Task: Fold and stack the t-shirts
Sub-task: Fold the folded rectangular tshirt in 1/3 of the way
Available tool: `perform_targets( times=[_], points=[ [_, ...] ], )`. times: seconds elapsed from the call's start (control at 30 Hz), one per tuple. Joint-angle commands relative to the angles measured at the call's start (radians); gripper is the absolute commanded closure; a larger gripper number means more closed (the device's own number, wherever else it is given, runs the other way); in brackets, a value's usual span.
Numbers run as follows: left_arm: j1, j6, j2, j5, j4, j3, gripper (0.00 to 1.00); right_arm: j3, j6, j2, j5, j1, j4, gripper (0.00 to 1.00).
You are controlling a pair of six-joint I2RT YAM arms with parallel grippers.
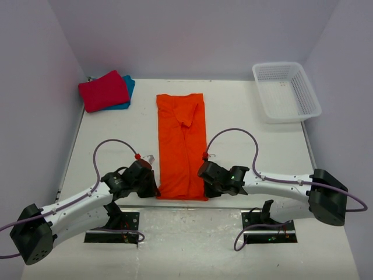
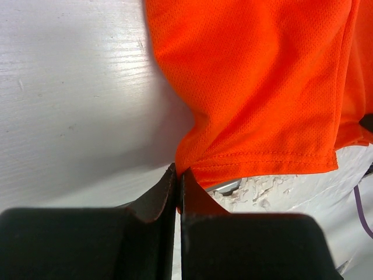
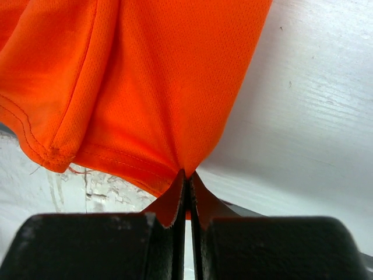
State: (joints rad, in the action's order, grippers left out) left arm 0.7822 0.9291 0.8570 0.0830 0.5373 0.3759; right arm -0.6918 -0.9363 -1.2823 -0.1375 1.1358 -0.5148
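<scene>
Fabric front and centre: the orange t-shirt (image 1: 182, 146) lies in the middle of the table (image 1: 116, 134) as a long narrow strip, sides folded in, running from the far half down to the near edge. Its stitched hem sits at the near end, and both corners there are taken. The left gripper (image 2: 178, 177) has its fingers pressed together on the near left corner, the cloth rising in a small tent to the tips. The right gripper (image 3: 186, 177) is doing the same on the near right corner, pads pinched tight on a peak of orange mesh.

Over at the far left corner, the red t-shirt (image 1: 104, 90) sits folded on top of the teal t-shirt (image 1: 129, 87), only a blue edge peeking out along its right and near sides. Well apart from them, at the far right corner, a white lattice basket (image 1: 309, 93) stands upright.

Underfoot, the table is white-painted wood with the grain showing in both wrist views, and the paint is chipped and flaking just below the hem. Pale lilac walls (image 1: 192, 35) close the table in on the left, back and right.
</scene>
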Motion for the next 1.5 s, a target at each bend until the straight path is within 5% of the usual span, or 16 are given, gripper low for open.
perform_targets(
  times=[0.0, 0.37, 0.6, 0.93, 1.47],
  points=[
    [0.002, 0.008, -0.004, -0.039, 0.09, 0.031, 1.0, -0.018, -0.015, 0.043, -0.068, 0.01, -0.117, 1.0],
    [0.002, -0.027, 0.026, -0.038, 0.084, 0.198, 1.0, -0.15, 0.037, 0.026, -0.163, 0.007, -0.209, 1.0],
    [-0.017, -0.119, 0.252, -0.071, 0.033, 0.371, 1.0, -0.319, 0.186, -0.109, -0.143, -0.143, -0.185, 1.0],
    [-0.282, -0.323, 0.493, -0.058, 0.0, 0.604, 1.0, -0.523, 0.398, -0.313, -0.044, -0.37, -0.151, 1.0],
    [-0.396, -0.385, 0.826, -0.052, -0.04, 0.885, 1.0, -0.962, 0.57, -0.624, 0.068, -0.548, -0.268, 1.0]
  ],
)
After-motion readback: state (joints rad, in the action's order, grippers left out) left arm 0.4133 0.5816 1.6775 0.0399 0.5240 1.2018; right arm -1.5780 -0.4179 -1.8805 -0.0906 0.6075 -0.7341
